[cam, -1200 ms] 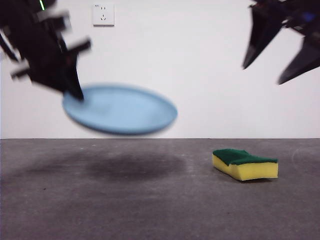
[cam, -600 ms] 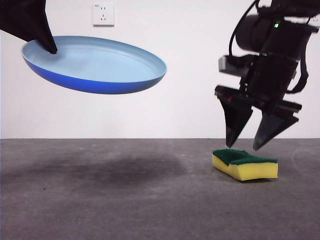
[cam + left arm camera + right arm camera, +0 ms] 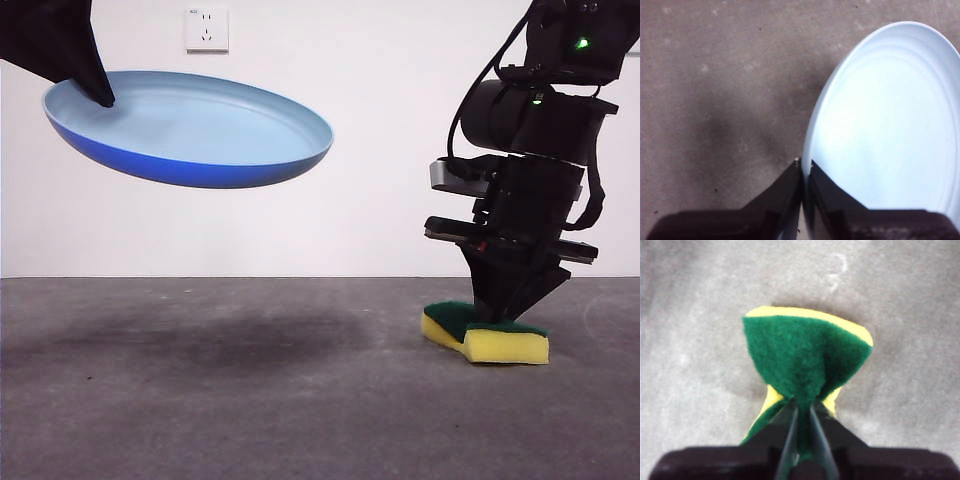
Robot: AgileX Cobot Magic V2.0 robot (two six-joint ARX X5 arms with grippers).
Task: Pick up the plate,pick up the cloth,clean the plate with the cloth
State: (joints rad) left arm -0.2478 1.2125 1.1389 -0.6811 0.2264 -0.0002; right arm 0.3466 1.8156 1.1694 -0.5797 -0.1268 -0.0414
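The left hand [image 3: 98, 95] is pinching the plate's [image 3: 190, 125] rim, holding it tilted high above the grey tabletop [image 3: 250, 400] below a wall socket [image 3: 206, 29], while the right hand [image 3: 505, 312] is squeezing the sponge [image 3: 495, 340] on the tabletop, well apart.

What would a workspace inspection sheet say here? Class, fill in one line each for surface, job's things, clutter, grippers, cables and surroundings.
Surface: grey table, with a shadow under the plate.
Job's things: blue plate held in the air, tilted; sponge on the table, pinched in the middle.
Clutter: nothing seen.
Grippers: left gripper shut on the plate's rim; right gripper shut on the sponge.
Cables: black cable looping along the right arm.
Surroundings: white wall with a socket.
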